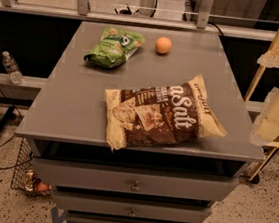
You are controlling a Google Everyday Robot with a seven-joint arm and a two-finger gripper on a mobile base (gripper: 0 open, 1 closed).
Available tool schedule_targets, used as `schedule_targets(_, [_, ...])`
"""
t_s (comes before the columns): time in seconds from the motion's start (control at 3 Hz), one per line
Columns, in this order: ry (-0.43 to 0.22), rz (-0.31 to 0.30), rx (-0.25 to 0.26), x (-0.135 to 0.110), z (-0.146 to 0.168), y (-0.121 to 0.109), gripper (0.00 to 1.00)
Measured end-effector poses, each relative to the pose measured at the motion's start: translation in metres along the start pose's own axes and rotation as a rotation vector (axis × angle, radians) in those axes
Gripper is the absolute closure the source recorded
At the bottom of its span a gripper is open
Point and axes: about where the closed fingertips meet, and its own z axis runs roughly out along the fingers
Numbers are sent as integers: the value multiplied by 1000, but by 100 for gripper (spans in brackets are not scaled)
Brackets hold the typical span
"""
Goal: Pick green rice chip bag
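1. At the far left, off the surface point(70, 100), a water bottle point(11, 67) stands on a low ledge. Below it a wire basket point(28, 170) hangs near the floor, and we cannot make out what is in it.
2. The green rice chip bag point(114, 47) lies crumpled at the back left of the grey surface, touching nothing else. We judge it light, soft and glossy, so it is likely to slip, and the chips inside would crush easily. A gentle pinch across its puffed middle, or on a crimped end, looks the safest hold.
3. Just to its right sits a small orange ball point(163, 45), near the bag but apart from it.
4. Toward the front lies the larger brown-and-cream chip bag point(162, 113), with one corner hanging over the front edge.
5. The gripper point(275, 116) hangs at the right edge, beyond the side of the surface and well apart from the green bag. It is pale and partly cut off, and it is fully open.
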Motion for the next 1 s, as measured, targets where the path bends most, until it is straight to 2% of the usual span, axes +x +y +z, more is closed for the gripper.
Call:
schedule_targets(0.33, [0, 0, 0, 0, 0, 0, 0])
schedule_targets(0.67, [12, -162, 7, -38, -2, -18, 0])
schedule_targets(1.0, [29, -415, -3, -95, 8, -42, 0])
